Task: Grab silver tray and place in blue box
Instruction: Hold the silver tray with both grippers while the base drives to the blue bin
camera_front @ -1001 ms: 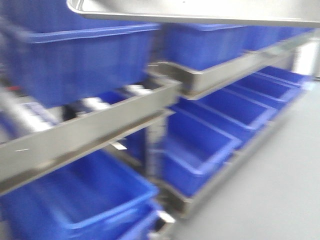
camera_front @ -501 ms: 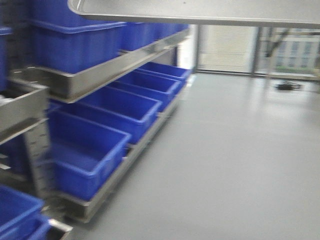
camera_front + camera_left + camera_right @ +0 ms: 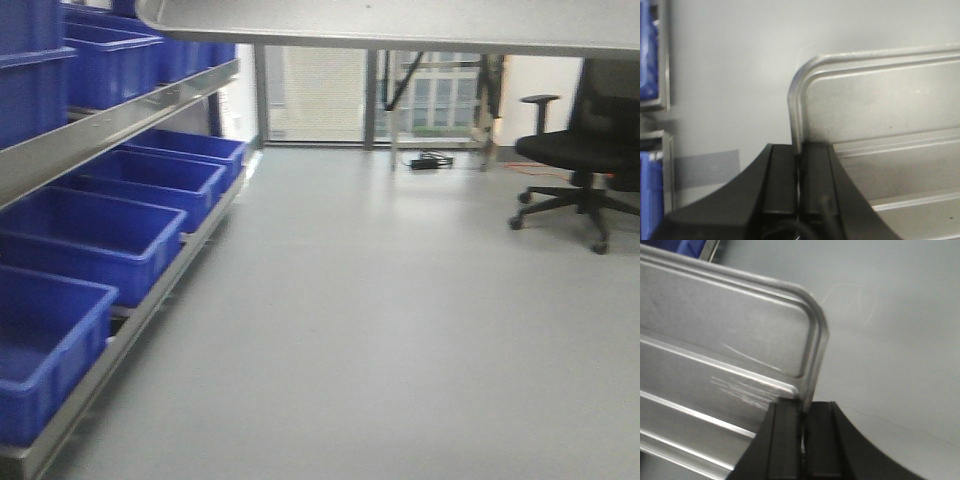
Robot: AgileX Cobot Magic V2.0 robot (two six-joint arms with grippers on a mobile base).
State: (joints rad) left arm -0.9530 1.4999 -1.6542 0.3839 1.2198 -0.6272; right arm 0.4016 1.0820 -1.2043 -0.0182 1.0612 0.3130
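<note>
Silver tray (image 3: pixel 880 110) in L+R end effectors (image 3: pixel 799 167) (image 3: pixel 803 417)

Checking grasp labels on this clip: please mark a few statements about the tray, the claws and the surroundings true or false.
1. The left claw is shut on the silver tray at its rim. True.
2. The right claw hangs open, clear of the tray. False: it is shut on the tray's rim.
3. The tray rests inside a blue box. False: it is held up over the grey floor.
4. Blue boxes line a rack on the front view's left. True.
</note>
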